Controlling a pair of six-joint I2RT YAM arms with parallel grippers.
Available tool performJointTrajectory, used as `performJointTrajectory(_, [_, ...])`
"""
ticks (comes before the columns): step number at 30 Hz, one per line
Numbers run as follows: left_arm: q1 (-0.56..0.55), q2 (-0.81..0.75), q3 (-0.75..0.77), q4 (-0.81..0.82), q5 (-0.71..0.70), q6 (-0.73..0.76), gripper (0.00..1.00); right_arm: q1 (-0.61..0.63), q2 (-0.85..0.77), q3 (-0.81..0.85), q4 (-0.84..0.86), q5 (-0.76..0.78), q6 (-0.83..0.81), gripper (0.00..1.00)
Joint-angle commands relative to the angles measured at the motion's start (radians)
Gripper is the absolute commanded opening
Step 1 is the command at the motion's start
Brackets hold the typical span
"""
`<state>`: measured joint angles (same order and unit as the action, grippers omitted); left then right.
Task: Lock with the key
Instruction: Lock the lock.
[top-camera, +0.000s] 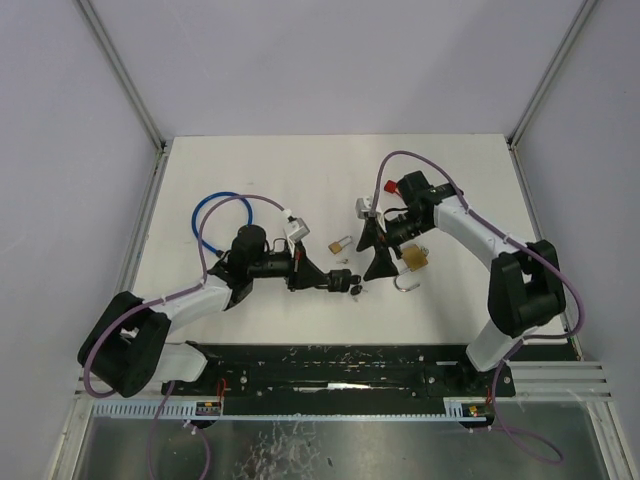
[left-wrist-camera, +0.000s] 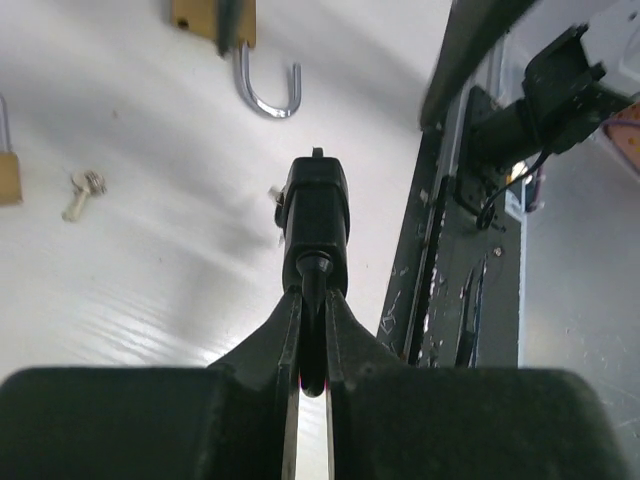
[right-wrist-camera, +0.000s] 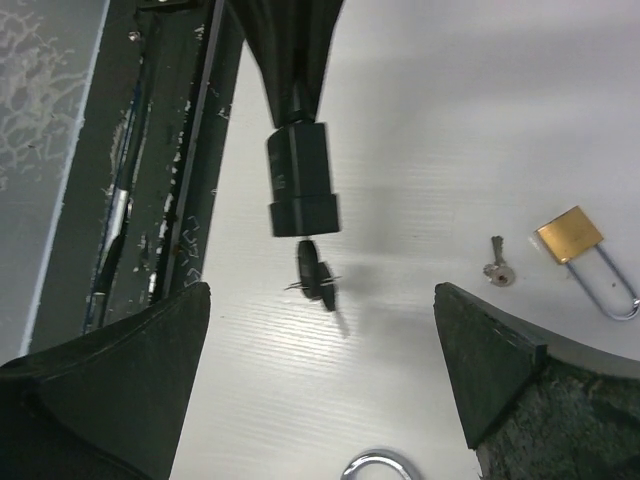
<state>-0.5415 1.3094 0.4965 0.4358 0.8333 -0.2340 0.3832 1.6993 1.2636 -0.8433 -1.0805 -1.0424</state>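
Note:
My left gripper is shut on the shackle of a black padlock with keys in it, held low over the table. In the right wrist view the black padlock has dark keys hanging at its tip. A large brass padlock lies with its shackle open. Its shackle tip also shows in the right wrist view. My right gripper is open and empty, just left of that padlock and facing the keys.
A small brass padlock lies mid-table with a small silver key beside it. A blue cable loop lies at the left. The black rail runs along the near edge.

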Motion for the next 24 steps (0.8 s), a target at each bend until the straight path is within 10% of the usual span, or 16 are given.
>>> performJointTrajectory(1, [0.020,-0.012,0.035,0.292,0.108,-0.094,0.00,-0.004,-0.116,-0.064,0.000,-0.013,0.124,1.00])
performJointTrajectory(6, [0.020,0.010,0.071,0.333,0.146,-0.120,0.00,-0.003,-0.147,-0.112,0.060,-0.038,0.231,0.90])
performJointTrajectory(20, [0.020,-0.027,0.057,0.340,0.103,-0.145,0.00,-0.002,-0.173,-0.138,0.068,-0.105,0.286,0.01])
performJointTrajectory(24, [0.019,-0.029,0.046,0.359,0.095,-0.155,0.00,0.001,-0.202,-0.176,0.084,-0.114,0.287,0.00])
